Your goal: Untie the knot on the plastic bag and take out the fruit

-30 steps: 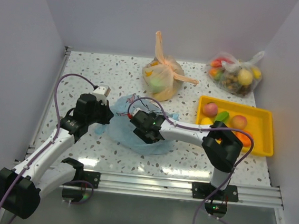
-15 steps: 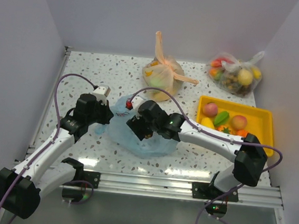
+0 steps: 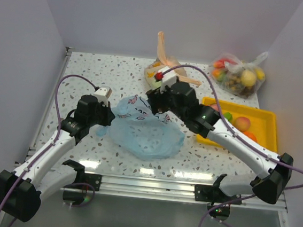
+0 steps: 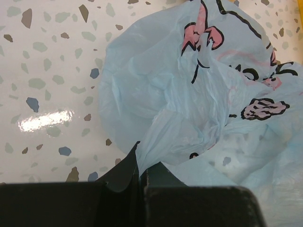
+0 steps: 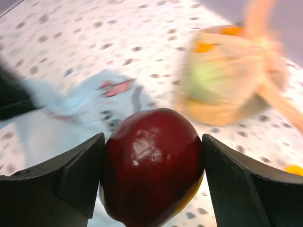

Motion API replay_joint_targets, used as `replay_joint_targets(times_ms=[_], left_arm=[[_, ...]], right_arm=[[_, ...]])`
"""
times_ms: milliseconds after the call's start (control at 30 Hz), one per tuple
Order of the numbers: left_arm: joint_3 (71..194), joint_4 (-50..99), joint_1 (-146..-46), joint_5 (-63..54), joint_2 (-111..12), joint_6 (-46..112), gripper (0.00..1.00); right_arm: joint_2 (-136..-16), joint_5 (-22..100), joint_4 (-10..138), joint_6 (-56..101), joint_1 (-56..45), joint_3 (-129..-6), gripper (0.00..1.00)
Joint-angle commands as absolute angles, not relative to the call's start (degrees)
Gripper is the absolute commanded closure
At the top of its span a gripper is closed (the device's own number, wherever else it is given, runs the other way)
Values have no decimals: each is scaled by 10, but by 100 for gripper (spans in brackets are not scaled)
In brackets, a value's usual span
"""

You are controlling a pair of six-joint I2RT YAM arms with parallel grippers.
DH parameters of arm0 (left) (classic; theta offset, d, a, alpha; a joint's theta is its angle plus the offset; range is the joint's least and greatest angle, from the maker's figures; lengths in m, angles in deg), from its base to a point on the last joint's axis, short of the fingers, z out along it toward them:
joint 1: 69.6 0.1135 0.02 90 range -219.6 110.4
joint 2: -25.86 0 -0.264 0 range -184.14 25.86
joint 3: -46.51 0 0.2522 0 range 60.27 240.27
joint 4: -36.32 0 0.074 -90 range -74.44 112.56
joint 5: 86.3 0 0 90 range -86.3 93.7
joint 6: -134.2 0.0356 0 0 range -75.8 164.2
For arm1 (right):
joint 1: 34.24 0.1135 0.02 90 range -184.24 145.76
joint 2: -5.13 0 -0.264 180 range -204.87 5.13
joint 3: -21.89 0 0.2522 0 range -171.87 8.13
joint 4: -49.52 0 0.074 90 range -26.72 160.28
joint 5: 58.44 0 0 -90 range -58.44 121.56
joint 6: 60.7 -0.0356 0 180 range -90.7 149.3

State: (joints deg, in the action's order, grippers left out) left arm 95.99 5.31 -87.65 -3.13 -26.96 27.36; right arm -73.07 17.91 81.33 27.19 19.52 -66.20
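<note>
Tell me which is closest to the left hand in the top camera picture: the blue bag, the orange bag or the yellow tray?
1. The blue bag, pinched in the left hand.
2. The orange bag, at the back, middle.
3. The yellow tray, far right.

Light blue plastic bag (image 3: 146, 137) lies flattened; dark red apple (image 5: 151, 165) is held aloft.

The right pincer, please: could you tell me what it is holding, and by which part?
The right pincer holds a dark red apple, clamped by its two opposite sides.
</note>
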Motion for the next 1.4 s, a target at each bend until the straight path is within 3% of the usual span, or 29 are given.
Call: replay_joint_targets(times_ms=[0, 200, 500, 833, 1033, 1167, 1233, 1300, 1367], left_arm=[[960, 68, -874, -29, -260, 285, 100], [960, 68, -873, -29, -257, 285, 100], [960, 67, -874, -30, -254, 285, 100], [961, 68, -873, -37, -247, 286, 100], [961, 71, -874, -41, -240, 288, 100], [961, 69, -874, -44, -238, 287, 100], [962, 70, -873, -40, -235, 288, 100], [961, 69, -873, -37, -230, 287, 100], [960, 69, -873, -35, -225, 288, 100]], right_arm=[[-666, 86, 813, 259, 91, -666, 100], [-603, 50, 822, 178, -117, -594, 100], [-610, 62, 810, 16, -382, -509, 98], [-706, -66, 787, -63, -485, -464, 90], [-791, -61, 799, -80, -536, -499, 86], [-817, -53, 820, -75, -542, -521, 41], [-820, -31, 831, -75, -543, -529, 14], [-814, -3, 839, -78, -542, -536, 3], [-793, 24, 838, -70, -543, -538, 1]])
